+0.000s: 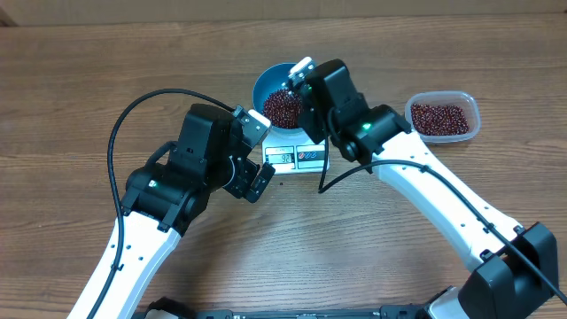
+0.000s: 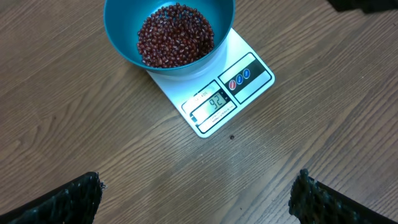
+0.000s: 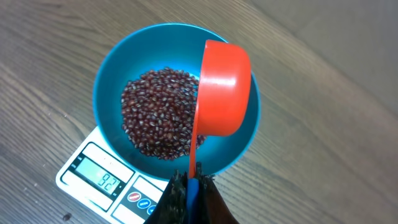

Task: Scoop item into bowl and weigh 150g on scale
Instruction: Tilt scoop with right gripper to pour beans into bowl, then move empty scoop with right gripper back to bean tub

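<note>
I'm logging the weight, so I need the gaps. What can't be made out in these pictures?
Overhead: right arm covers part of the bowl.
Right wrist: scoop shows only its outside; its contents are hidden.
Left wrist: left fingers cut off by bottom edge.

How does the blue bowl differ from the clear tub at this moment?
The bowl is round and opaque blue; the tub is clear and rounded-rectangular. The bowl sits on the scale; the tub sits directly on the table. Both hold red-brown beans.
</note>
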